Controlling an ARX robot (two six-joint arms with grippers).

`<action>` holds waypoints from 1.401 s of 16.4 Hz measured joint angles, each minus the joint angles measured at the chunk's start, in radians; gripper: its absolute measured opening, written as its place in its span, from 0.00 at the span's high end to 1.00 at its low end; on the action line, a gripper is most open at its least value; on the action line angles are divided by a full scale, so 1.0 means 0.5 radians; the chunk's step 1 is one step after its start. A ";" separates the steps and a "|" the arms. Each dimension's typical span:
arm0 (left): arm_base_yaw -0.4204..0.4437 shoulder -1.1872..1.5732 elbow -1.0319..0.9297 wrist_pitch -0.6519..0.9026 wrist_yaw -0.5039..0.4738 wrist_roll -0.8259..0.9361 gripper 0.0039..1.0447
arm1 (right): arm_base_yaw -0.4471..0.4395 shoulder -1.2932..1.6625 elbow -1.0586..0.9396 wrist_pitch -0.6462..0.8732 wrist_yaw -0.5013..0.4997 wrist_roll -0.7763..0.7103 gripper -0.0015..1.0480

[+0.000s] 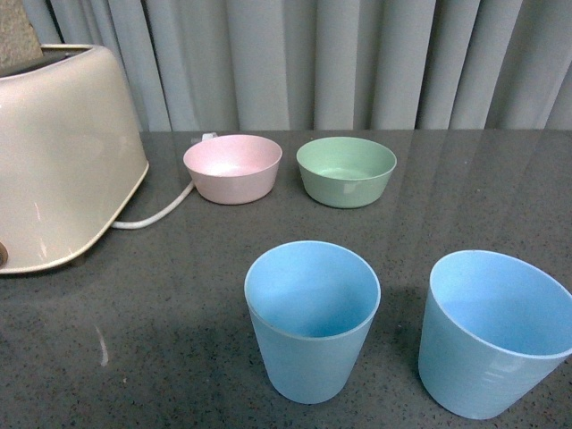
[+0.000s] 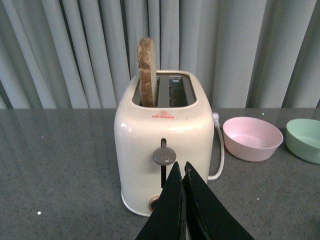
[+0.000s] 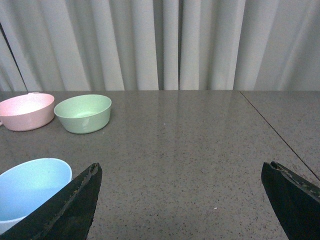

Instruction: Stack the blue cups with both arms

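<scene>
Two blue cups stood upright and open-mouthed on the near part of the dark grey table, apart from each other with bare tabletop between them. The right-hand blue cup was at three o'clock from the left-hand blue cup and partly cut by the picture's edge.

From the left-hand cup, the pink bowl lay at eleven o'clock and the green bowl at twelve to one o'clock. Both were well back toward the grey curtain, side by side and not touching. A cream toaster sat at ten o'clock, its white cord trailing toward the pink bowl.

In the left wrist view, the left gripper had its black fingers pressed together and held nothing. The toaster stood directly ahead of it, a slice of bread upright in one slot.

In the right wrist view, the right gripper was spread wide and empty over bare table. One blue cup showed just beside one finger. Which cup it was could not be told.
</scene>
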 joint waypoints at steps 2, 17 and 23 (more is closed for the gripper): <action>-0.001 -0.082 -0.102 -0.005 0.000 0.000 0.99 | 0.000 0.000 0.000 0.000 0.000 0.001 0.06; -0.001 -0.710 -0.415 -0.271 0.000 -0.001 0.99 | 0.000 0.000 0.000 0.000 0.000 0.001 0.06; -0.001 -1.082 -0.414 -0.691 -0.003 -0.002 0.99 | 0.000 0.000 0.000 0.003 0.000 0.001 0.06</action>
